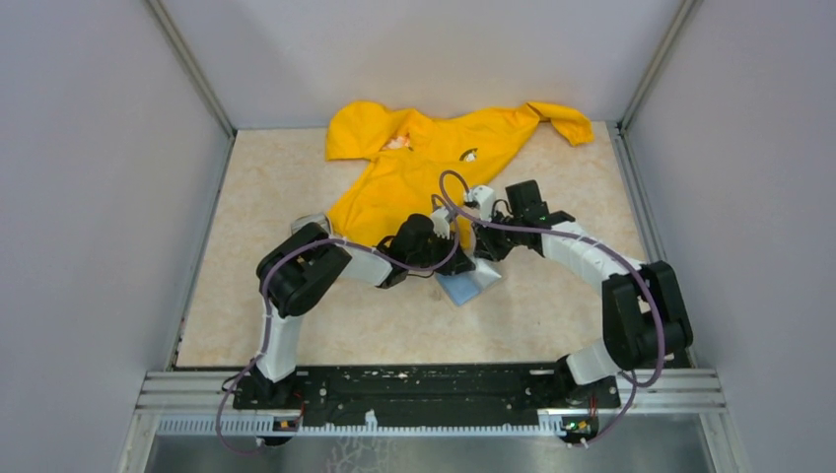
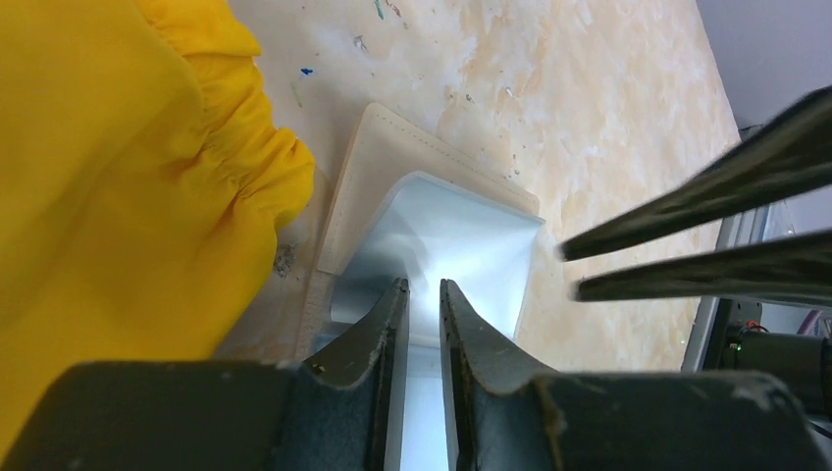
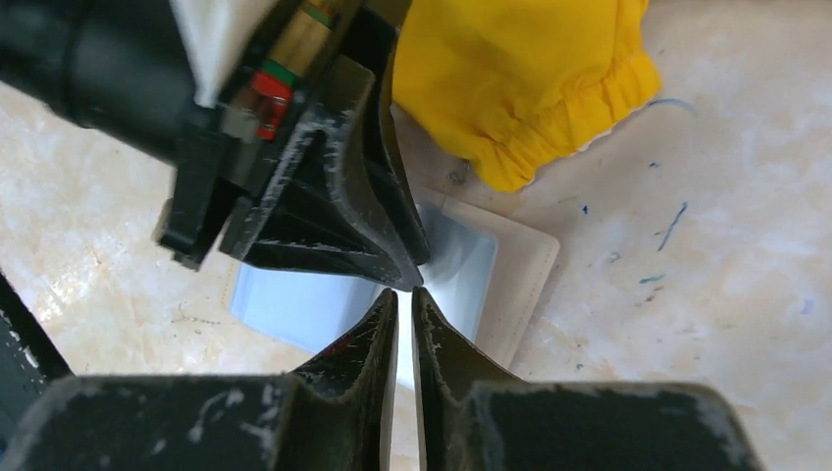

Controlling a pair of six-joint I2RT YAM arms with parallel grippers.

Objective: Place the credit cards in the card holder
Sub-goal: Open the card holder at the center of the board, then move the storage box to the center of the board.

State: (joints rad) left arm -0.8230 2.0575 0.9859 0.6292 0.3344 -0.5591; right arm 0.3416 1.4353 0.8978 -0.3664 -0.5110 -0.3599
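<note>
The card holder (image 1: 469, 286) lies open on the table, tan outside with a bluish clear-pocketed inside. It shows in the left wrist view (image 2: 383, 147) and in the right wrist view (image 3: 520, 270). My left gripper (image 2: 424, 285) hangs just over the bluish pocket, jaws a narrow slit apart with nothing seen between them. My right gripper (image 3: 404, 292) comes in from the other side, its tips a little above the left one's, jaws also a narrow slit apart and empty. Its fingers (image 2: 687, 211) show at the right of the left wrist view. No credit cards are visible.
A yellow hooded garment (image 1: 434, 163) lies spread behind the holder, and its cuff (image 2: 245, 186) almost touches the holder's edge. Grey walls enclose the marbled table (image 1: 296, 187) on three sides.
</note>
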